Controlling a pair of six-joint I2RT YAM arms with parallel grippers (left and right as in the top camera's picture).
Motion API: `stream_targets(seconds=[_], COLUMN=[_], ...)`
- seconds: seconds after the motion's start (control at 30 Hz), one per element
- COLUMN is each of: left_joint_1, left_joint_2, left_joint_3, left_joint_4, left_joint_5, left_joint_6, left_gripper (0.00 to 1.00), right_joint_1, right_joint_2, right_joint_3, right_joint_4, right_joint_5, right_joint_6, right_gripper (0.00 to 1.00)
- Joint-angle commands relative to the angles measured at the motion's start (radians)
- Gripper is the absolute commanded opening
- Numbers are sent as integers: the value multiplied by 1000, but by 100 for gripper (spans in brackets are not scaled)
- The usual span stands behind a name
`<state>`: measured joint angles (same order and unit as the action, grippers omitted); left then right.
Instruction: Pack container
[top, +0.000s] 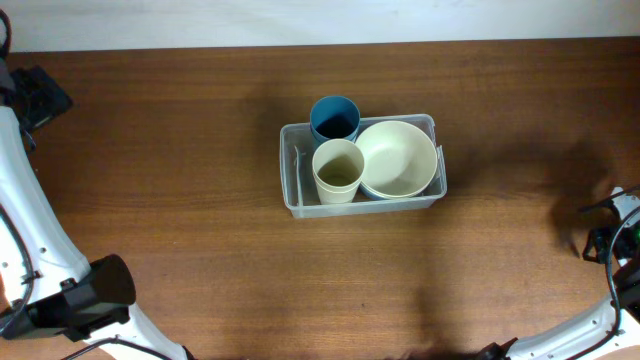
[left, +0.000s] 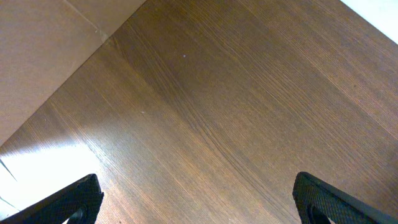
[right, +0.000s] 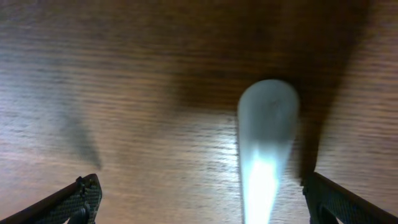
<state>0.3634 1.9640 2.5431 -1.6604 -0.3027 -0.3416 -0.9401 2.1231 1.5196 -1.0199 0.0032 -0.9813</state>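
Overhead: container (top: 288, 192) looks light, slick, bendy plastic, so grab the frame-left rim; left pincer (left: 196, 193) and right pincer (right: 200, 186) both spread apart.

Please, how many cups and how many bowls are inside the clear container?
Cups: 2 (blue cup, cream cup)
Bowls: 2 (cream bowl nested in a blue bowl, only its edge showing)
Total: 4, all in the container
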Motion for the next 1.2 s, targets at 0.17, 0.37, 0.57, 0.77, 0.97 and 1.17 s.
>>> stream_targets(seconds=[0.17,0.37,0.57,0.77,0.97,1.17], left_joint_1=[6,6,6,6,6,6], left_joint_2=[11,11,11,11,11,11], left_joint_3=[-8,-8,-8,-8,-8,-8], left_joint_4=[-2,-2,-2,-2,-2,-2], left_joint_5=[0,0,0,0,0,0], left_joint_6=[-13,-13,-13,-13,-13,-13], left_gripper=[100,100,100,100,100,100], right_joint_1=[-23,-24,-24,-24,-24,-22], right_joint_2=[11,11,11,11,11,11], right_joint_3=[-16,-41,-42,-42,-42,-42], right_joint_4=[-1,-10,-16,-15,-15,-16], right_joint_5=[4,6,25,28,31,35], right_joint_6=[-5,-6,-6,-6,-5,-5], right_gripper=[100,77,73,40,18,16])
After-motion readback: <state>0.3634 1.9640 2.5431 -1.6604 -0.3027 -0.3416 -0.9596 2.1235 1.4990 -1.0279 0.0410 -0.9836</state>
